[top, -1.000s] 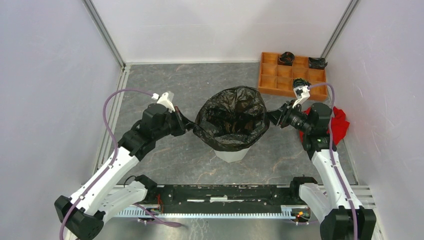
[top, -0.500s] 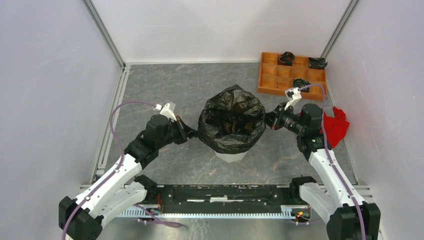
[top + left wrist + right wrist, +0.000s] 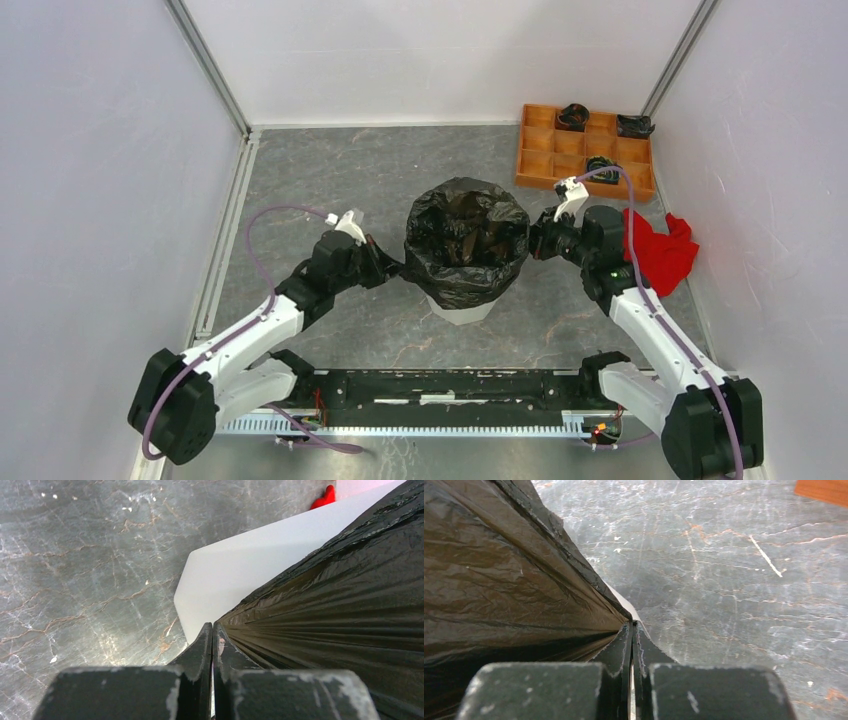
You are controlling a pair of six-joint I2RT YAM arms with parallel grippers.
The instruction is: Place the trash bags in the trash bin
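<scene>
On the middle of the desk [image 3: 330, 170] the white bin [image 3: 462, 312] stands upright. The black bag [image 3: 465, 235] is spread over its mouth and hangs down the outside, so from above you see only the foot of the bin.

Your left tool [image 3: 392, 268] sits at 9 o'clock from the bin, just beside its wall. Its jaws are pressed together on the bag's edge, and in the left wrist view the pleats of film fan straight out from the tips, with bare white bin wall showing past them. Your right tool [image 3: 533, 240] sits at 3 o'clock, jaws likewise closed, with the film narrowing into them in its own wrist view. I take that as a pinch on the bag too.

What the next move turns on is the line between your two tools. It runs from 9 to 3 across the bin's mouth, and the bag is stretched along it. From the left tool the bin lies toward 3 o'clock, from the right tool toward 9 o'clock. Neither arm is nearer, as each is right at its own side of the rim. Judging by this, the bag is seated over the opening, and what remains is to draw both edges down evenly or let go. Pull harder on one side and the light bin may tip or slide.

A red cloth [image 3: 660, 250] lies beyond the right arm at 3 o'clock, and an orange tray [image 3: 585, 148] sits at about 1 o'clock, both well apart from the bin.
</scene>
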